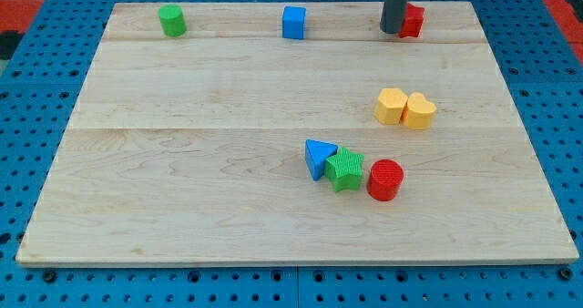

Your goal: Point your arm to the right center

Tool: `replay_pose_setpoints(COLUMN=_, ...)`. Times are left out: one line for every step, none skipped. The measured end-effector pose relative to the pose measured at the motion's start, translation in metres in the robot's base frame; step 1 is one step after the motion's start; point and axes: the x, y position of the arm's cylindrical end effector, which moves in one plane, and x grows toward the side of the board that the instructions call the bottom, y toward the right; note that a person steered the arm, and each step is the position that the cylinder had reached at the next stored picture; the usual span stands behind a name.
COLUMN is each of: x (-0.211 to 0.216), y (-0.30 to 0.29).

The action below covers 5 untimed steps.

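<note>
Right center of the surface (pixel 510 117), the place your task names, shows as bare wood at the frame's right edge, about midway up. Nearest to it you have two yellow blocks: a yellow hexagon-like block (pixel 391 106) and a yellow heart-shaped block (pixel 420 111), touching each other side by side, a little left of that zone.

Your rod comes down from the top of the frame, and my tip (pixel 393 31) sits at the upper right of the surface, well above the yellow pair. It stands just beside the red block (pixel 413 21), at its left side and seemingly touching it; the rod hides part of that block, so you cannot make out its shape.

You have no pincer on this arm, so there is nothing to report as apart or together.

Along the top edge you also see a blue cube (pixel 293 23) near the middle and a green cylinder (pixel 171 20) toward the upper left. Lower center holds a tight cluster: a blue triangle (pixel 318 158), a green star-shaped block (pixel 345 169) touching its right side, and a red cylinder (pixel 384 179) just right of the star.
</note>
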Motion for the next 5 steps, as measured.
replay_pose_setpoints(x=0.001, y=-0.02)
replay_pose_setpoints(x=0.001, y=-0.027)
replay_pose_setpoints(x=0.001, y=-0.028)
replay_pose_setpoints(x=0.001, y=-0.028)
replay_pose_setpoints(x=0.021, y=-0.028)
